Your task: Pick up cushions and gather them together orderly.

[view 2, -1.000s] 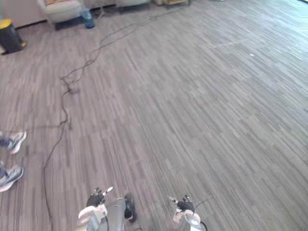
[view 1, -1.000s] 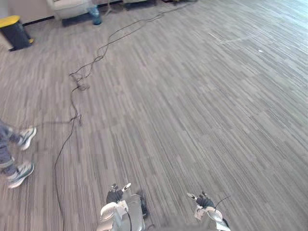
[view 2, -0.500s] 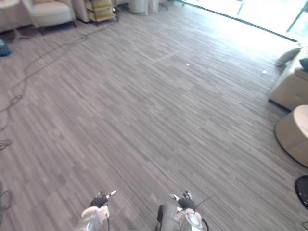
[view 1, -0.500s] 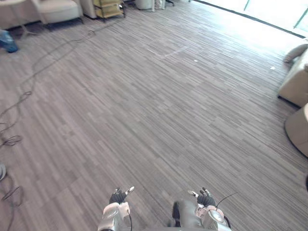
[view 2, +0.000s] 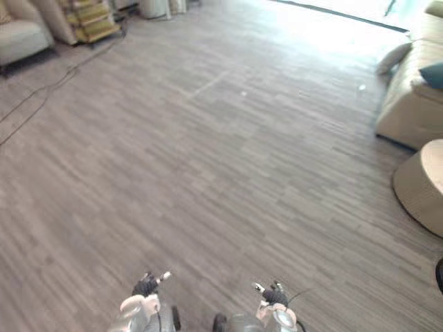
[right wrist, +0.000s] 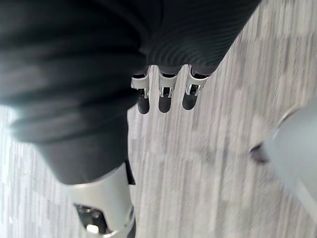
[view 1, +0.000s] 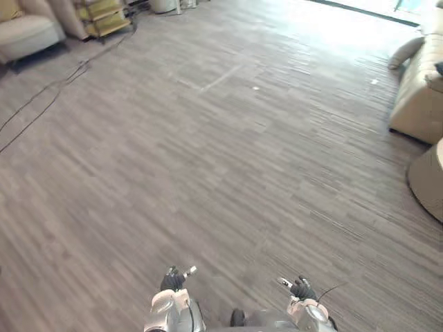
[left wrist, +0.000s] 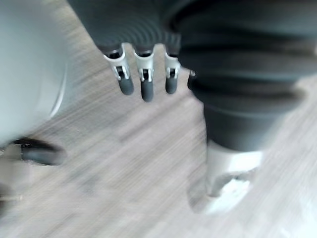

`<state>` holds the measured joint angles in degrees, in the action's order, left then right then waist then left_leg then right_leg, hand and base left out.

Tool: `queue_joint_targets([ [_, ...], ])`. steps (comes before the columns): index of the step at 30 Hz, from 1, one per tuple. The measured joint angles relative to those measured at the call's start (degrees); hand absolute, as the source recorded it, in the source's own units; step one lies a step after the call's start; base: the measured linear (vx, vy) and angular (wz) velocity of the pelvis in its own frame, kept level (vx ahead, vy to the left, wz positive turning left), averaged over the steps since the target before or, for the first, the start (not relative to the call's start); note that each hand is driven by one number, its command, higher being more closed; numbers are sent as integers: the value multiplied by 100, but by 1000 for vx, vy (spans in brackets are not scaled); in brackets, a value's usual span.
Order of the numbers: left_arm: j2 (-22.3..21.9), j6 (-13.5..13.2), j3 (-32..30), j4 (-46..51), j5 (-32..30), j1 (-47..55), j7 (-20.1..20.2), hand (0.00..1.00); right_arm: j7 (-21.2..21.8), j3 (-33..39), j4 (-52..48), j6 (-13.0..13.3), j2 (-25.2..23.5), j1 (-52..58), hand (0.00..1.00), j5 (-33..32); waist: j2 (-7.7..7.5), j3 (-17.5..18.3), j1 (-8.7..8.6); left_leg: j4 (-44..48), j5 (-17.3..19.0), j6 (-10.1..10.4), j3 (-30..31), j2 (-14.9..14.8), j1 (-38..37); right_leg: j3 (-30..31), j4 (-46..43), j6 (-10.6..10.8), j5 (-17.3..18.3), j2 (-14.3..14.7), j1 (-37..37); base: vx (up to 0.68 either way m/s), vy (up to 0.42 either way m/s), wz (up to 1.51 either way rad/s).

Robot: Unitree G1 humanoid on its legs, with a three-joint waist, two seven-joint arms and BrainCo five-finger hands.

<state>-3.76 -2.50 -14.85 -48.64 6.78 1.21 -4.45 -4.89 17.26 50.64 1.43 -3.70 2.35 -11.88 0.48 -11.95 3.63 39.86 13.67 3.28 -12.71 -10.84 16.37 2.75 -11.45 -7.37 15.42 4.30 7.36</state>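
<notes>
**A:** What are the hands doing?

**B:** The left hand [left wrist: 142, 84] and the right hand [right wrist: 164, 96] are both hanging low, fingers straight and relaxed, carrying nothing over the grey plank floor [view 2: 228, 152].

**A:** And where are the cushions sitting?

**B:** Well apart from both hands, ahead on the right. A beige cushion [view 2: 393, 57] is leaning at the far end of the cream sofa [view 2: 405, 111], and a teal cushion [view 2: 430, 75] is lying on its seat. A round ottoman [view 2: 423, 187] is standing just beside the sofa.
</notes>
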Motion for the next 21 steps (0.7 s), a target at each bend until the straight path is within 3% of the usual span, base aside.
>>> queue_joint_targets([
  [2, 5, -63, 15, 57, 2, 60, -17, 0, -10, 42, 1, -1, -32, 31, 0, 2, -1, 53, -1, -1721, -309, 248, 327, 196, 192, 387, 173, 212, 306, -198, 411, 619, 296, -96],
  [3, 9, -65, 16, 81, 2, 83, -18, 0, -16, 28, 9, -3, -33, 46, 0, 12, -36, 71, 2, -1991, -613, 239, 406, 269, 260, 489, 210, 287, 422, -297, 524, 825, 434, -83],
  [4, 22, -94, 15, 86, -2, 122, -20, 0, -20, -38, 27, -9, -47, 102, 0, 18, -103, 193, 12, -2014, -1151, 183, 454, 416, 231, 717, 252, 376, 508, -463, 655, 717, 373, -64],
  [5, 116, -92, 19, 67, -9, 105, -41, 0, -4, -183, 91, -33, -37, 132, 0, 21, -303, 351, -12, -1906, -1190, -89, 277, 574, 269, 909, 181, 465, 442, -696, 613, 877, 461, -65],
  [7, 146, -83, 22, 65, -14, 101, -40, 0, 10, -179, 90, -38, 4, 84, 0, 48, -373, 388, -12, -1580, -893, -320, 33, 558, 163, 1227, -180, 852, -11, -848, 470, 781, 436, -59],
  [8, 170, -60, 24, 44, -11, 104, -40, 0, 15, -181, 88, -39, -44, 86, 0, 57, -393, 394, -11, -1462, -842, -380, -74, 560, 30, 1256, -366, 919, -265, -891, 473, 665, 379, -86],
  [9, 215, -54, 29, -11, -8, 103, -40, 0, 19, -245, 67, -38, -44, 96, 0, 64, -439, 368, 31, -1315, -833, -392, -303, 564, -306, 1239, -1073, 1053, -706, -897, 303, 575, 304, -119],
  [10, 231, -46, 30, -52, -7, 133, -40, 0, 31, -347, 19, -32, -4, 101, 0, 74, -418, 357, 103, -1406, -811, -425, -511, 554, -763, 1194, -2386, 1412, -1376, -843, -205, 478, 228, -159],
  [11, 228, -42, 104, -113, -6, 138, -45, 0, 66, -458, -54, -5, 20, 136, 0, 76, -321, 342, 56, -1864, -628, -570, -625, 677, -1425, 984, -3970, 1514, -1512, -801, -997, 465, 207, -125],
  [12, 223, -32, 165, -193, -7, 113, -44, 0, 68, -467, -86, 18, 21, 149, 0, 75, -267, 353, -8, -2052, -505, -569, -616, 733, -1685, 825, -4492, 1444, -1295, -740, -1302, 469, 195, -74],
  [13, 212, 17, 318, -336, -4, -22, -44, 0, 71, -480, -217, 7, 23, 161, 0, 71, -227, 345, -95, -2411, -276, -540, -620, 794, -2118, 383, -5090, 1304, -821, -728, -1855, 540, 230, -32],
  [14, 203, 49, 478, -463, -3, -169, -43, 0, 73, -492, -378, 21, 22, 161, 0, 77, -198, 282, -136, -2741, -130, -508, -737, 891, -2501, -307, -5081, 1225, -461, -889, -2440, 439, 192, -26],
  [17, 143, 57, 454, -567, -3, -371, -40, 0, 94, -447, -422, 30, 20, 116, 0, 93, -259, 170, -191, -3089, 17, -564, -799, 921, -3143, -1208, -4152, 955, -103, -928, -2995, 411, 94, -16],
  [19, 114, 58, 491, -687, -11, -358, -34, 0, 105, -370, -377, 56, 28, 100, 0, 134, -305, 161, -328, -3226, 17, -565, -554, 928, -3499, -1244, -2536, 1051, -361, -727, -3014, 539, -39, 35],
  [20, 111, 59, 551, -739, -22, -356, -31, 0, 109, -319, -354, 79, 37, 99, 0, 135, -351, 174, -408, -3311, 17, -565, -354, 987, -3638, -1141, -1709, 1057, -691, -729, -3004, 580, -144, 81],
  [21, 75, 56, 579, -800, -40, -340, -26, 0, 114, -217, -267, 83, 79, 101, 0, 126, -376, 131, -478, -3484, 20, -576, 29, 1068, -3924, -1075, -1269, 586, -1409, -784, -2909, 602, -155, 64],
])
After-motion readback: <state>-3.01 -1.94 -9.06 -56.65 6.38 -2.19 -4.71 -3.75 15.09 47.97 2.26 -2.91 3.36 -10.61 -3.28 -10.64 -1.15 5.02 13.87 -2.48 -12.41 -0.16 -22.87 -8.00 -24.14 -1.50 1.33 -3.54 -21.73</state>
